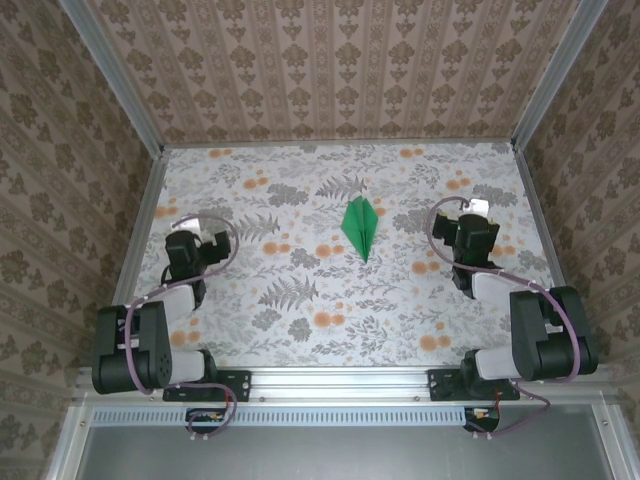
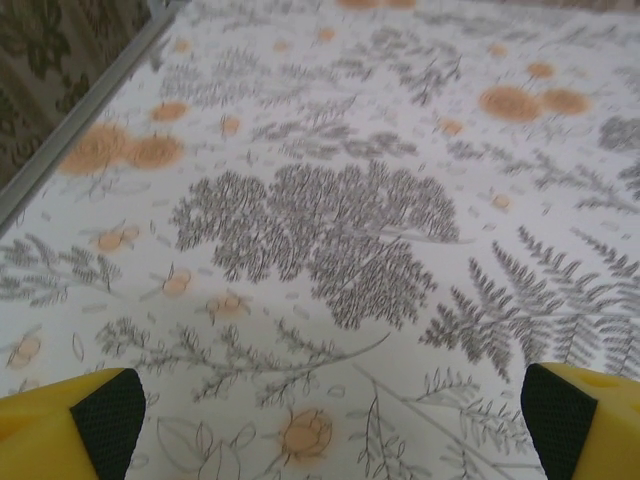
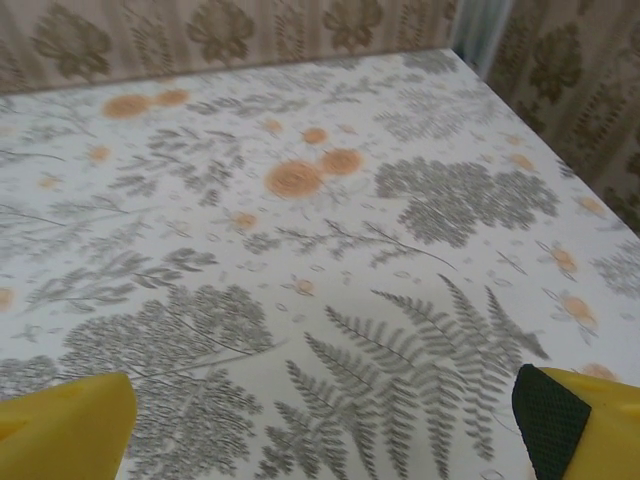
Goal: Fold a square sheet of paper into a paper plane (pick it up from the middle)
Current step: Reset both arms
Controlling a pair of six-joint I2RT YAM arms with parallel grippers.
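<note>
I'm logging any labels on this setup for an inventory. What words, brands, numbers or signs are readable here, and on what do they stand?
None: no word, number, brand or sign can be read.
The paper plane is plain green.
The table and the walls bear only plant and flower patterns.
The left arm and the right arm show no legible marking; anything on them is too small to tell.

Left wrist view: the yellow plastic fingers [image 2: 45, 435] of the left gripper [image 2: 328, 420] are cut off by the lower edge at 7 and 5 o'clock. The floral-printed white tabletop [image 2: 330, 60] blurs toward 12 o'clock.
Right wrist view: the fingers [image 3: 60, 430] of the right gripper [image 3: 325, 425] are cropped likewise.
Top view: creases on the narrow, pointed, bright green paper plane [image 1: 360, 226] run lengthwise.
</note>
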